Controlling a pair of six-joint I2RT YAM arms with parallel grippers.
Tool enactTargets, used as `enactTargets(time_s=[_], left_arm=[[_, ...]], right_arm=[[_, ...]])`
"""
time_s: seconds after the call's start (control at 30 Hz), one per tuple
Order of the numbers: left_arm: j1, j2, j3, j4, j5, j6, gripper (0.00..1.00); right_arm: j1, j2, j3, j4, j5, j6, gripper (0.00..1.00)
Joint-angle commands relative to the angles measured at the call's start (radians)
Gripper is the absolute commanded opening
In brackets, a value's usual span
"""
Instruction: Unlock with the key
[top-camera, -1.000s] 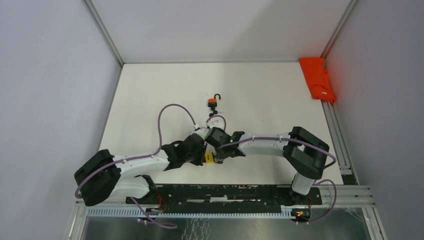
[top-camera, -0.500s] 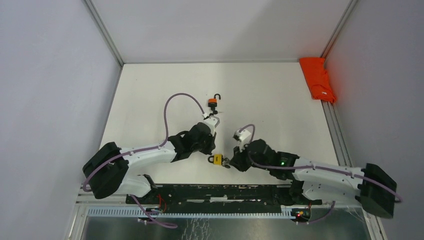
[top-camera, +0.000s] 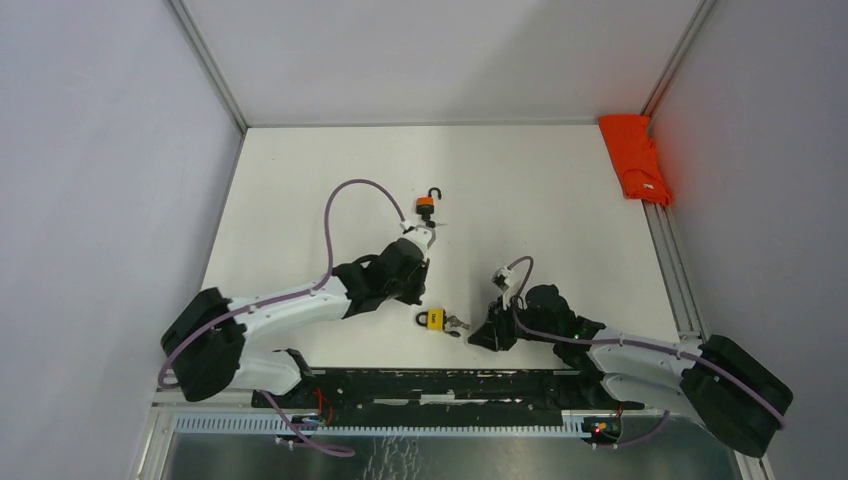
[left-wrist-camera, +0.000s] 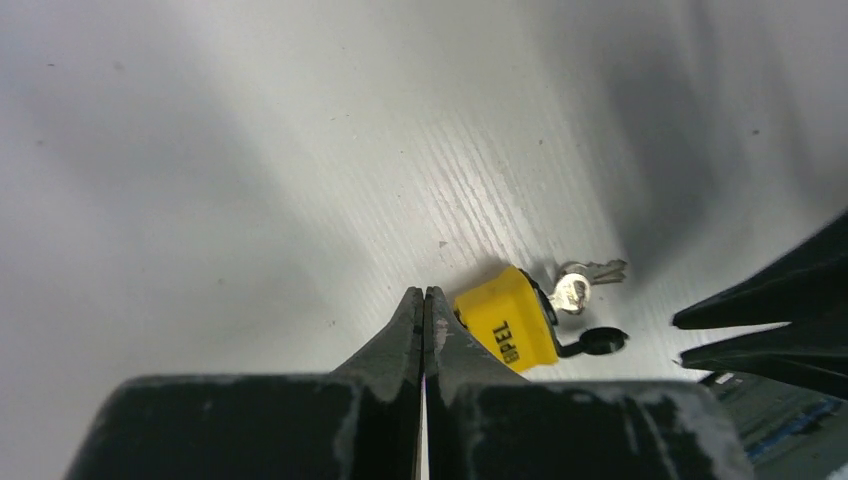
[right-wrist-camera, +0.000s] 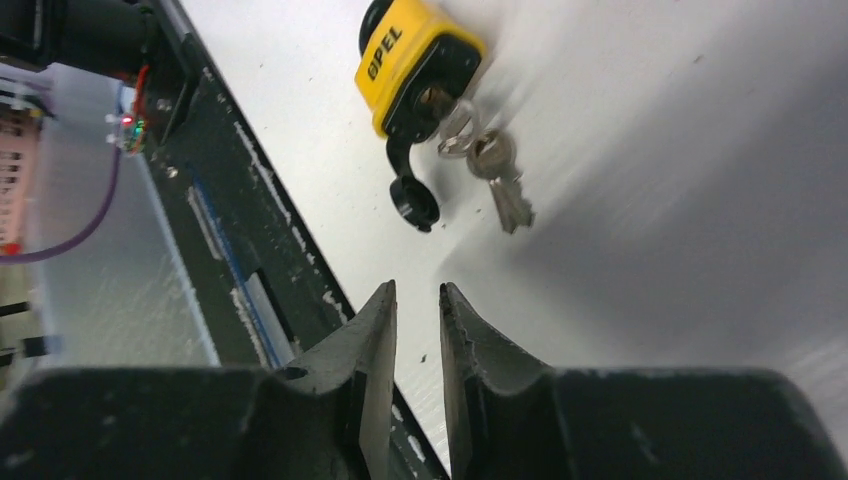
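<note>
Both empty: left fingers (left-wrist-camera: 400, 340) closed, right fingers (right-wrist-camera: 375, 330) slightly parted, yellow padlock (top-camera: 434, 320) lying between.

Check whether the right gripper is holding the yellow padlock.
No, the yellow padlock lies on the table, clear of the right gripper, whose jaws are empty and slightly apart.

The padlock (right-wrist-camera: 405, 55) at the top of the right wrist view is yellow, with black lettering and a black base. Its keys (right-wrist-camera: 490, 160) are silver. The counter (top-camera: 560, 210) is white, the cloth (top-camera: 635, 158) at upper right orange-red, and the left arm's cable (top-camera: 352, 183) purple.
</note>
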Motion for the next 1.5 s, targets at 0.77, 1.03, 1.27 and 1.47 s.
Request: enactTargets(time_s=[0.77, 1.03, 1.27, 1.47], left_arm=[[-0.018, -0.051, -0.093, 0.046, 0.094, -0.167, 0.02], [-0.04, -0.03, -0.089, 0.041, 0.114, -0.188, 0.02], [-0.052, -0.057, -0.094, 0.008, 0.103, -0.201, 0.02], [-0.054, -0.057, -0.12, 0.02, 0.104, -0.212, 0.02]], right_arm=[[-0.145, 0.338, -0.038, 0.58, -0.135, 0.174, 0.2], [-0.169, 0.388, -0.012, 0.601, -0.173, 0.163, 0.21], [-0.17, 0.455, 0.001, 0.662, -0.192, 0.189, 0.21], [-0.17, 0.497, 0.009, 0.717, -0.197, 0.215, 0.21]])
